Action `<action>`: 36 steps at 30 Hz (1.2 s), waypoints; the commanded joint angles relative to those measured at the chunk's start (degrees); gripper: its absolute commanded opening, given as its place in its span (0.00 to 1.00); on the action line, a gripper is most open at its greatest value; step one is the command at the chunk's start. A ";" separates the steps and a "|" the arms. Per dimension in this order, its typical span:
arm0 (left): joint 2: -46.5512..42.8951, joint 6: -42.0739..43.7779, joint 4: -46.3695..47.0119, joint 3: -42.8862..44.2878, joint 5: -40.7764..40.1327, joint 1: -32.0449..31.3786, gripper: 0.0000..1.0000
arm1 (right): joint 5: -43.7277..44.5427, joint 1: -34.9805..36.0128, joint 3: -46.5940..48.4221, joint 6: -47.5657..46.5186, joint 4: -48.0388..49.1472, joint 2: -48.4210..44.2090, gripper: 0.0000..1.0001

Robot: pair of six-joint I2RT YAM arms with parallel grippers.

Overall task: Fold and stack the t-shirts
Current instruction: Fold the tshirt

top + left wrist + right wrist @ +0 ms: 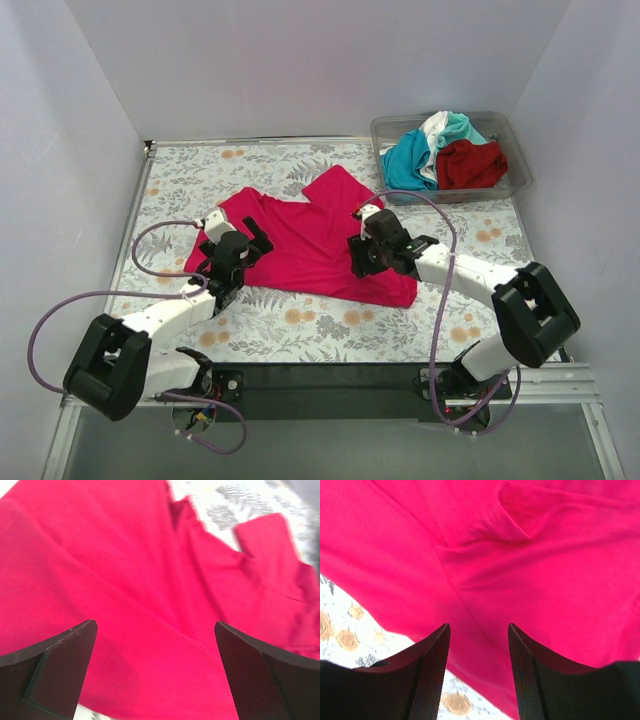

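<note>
A magenta-pink t-shirt [305, 235] lies spread and creased on the flowered table; it fills the left wrist view [150, 580] and the right wrist view [520, 555]. My left gripper [250, 243] is open over the shirt's left part, jaws wide apart [155, 645]. My right gripper [358, 255] is open over the shirt's right part near its lower edge, jaws apart with nothing between them [479, 645]. A teal t-shirt [410, 160], a white t-shirt [434, 128] and a dark red t-shirt [470, 165] lie bunched in the bin.
A clear plastic bin [520, 165] stands at the back right corner of the table. White walls close in the table at the back and both sides. The flowered tablecloth [330, 325] shows in front of the shirt.
</note>
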 commanded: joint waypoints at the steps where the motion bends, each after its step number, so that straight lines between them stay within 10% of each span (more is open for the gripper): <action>1: 3.01 1.05 4.52 -0.24 1.61 2.91 0.98 | -0.71 2.08 4.81 -2.24 4.11 3.85 0.45; 18: 9.53 -11.16 -1.88 -3.40 0.21 4.76 0.98 | 2.02 12.01 6.13 -1.36 8.15 18.88 0.43; 36: -16.57 -20.05 -19.98 -10.97 -0.93 4.76 0.98 | 1.14 20.28 -0.37 2.42 7.80 17.75 0.43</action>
